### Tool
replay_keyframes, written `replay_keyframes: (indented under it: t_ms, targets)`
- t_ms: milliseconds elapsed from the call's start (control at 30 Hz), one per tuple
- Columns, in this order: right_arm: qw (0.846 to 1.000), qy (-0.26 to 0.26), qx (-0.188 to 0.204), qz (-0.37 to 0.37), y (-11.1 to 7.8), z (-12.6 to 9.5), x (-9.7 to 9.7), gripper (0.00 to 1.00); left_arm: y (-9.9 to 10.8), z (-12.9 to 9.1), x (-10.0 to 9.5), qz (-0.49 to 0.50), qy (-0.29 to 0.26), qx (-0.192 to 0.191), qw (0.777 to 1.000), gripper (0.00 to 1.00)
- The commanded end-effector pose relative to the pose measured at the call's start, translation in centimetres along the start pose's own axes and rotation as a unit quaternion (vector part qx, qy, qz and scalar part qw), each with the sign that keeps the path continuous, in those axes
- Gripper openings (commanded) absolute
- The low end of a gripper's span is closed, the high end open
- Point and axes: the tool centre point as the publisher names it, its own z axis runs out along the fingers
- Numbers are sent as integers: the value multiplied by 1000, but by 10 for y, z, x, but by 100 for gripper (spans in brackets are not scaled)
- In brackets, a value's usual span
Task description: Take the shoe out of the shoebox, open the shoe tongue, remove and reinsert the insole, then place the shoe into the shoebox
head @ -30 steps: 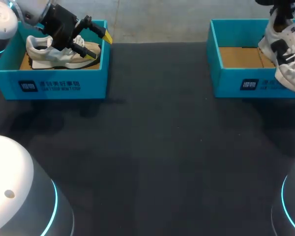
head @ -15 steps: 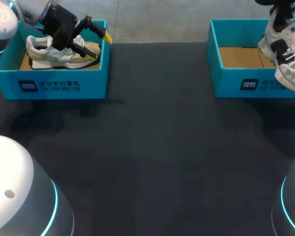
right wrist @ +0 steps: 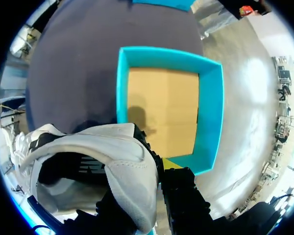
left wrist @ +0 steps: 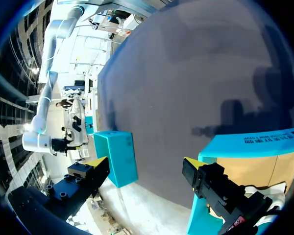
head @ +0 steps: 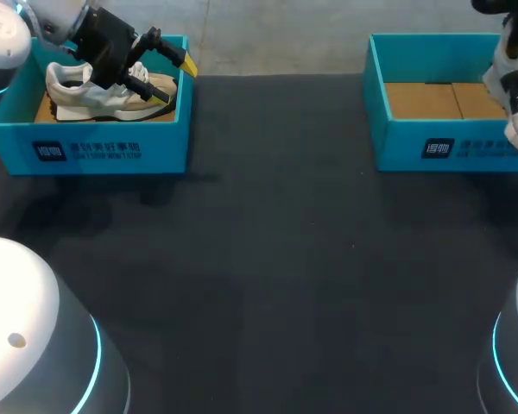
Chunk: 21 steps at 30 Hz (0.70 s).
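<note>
The white shoe (head: 516, 95) is hanging over the right end of the right shoebox (head: 414, 148), clear of its cardboard floor, with the right gripper (right wrist: 159, 170) clamping its collar. Well to that box's left, the left gripper (head: 171, 82) is hovering, fingers spread, over a second shoe (head: 78, 90) lying in another shoebox (head: 95, 151)

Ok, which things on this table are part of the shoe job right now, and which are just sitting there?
In the job:
- white shoe, gripped at its heel by the right gripper and held over the table
- right shoebox, nothing in it

Just sitting:
- left shoebox
- cream shoe lying inside the left shoebox
- left gripper, open above that shoe, holding nothing
</note>
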Motion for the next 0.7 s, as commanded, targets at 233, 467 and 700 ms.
replay_keyframes:
  t_ms: [233,467,700]
  targets:
    - [999,17,-9,29,-50,26,-13,0,0,0,0,0,1,0,1000,100]
    - [997,7,-5,73,-50,25,-12,0,0,0,0,0,1,0,1000,100]
    - [925,-10,24,379,-57,14,-8,0,0,0,0,0,1,0,1000,100]
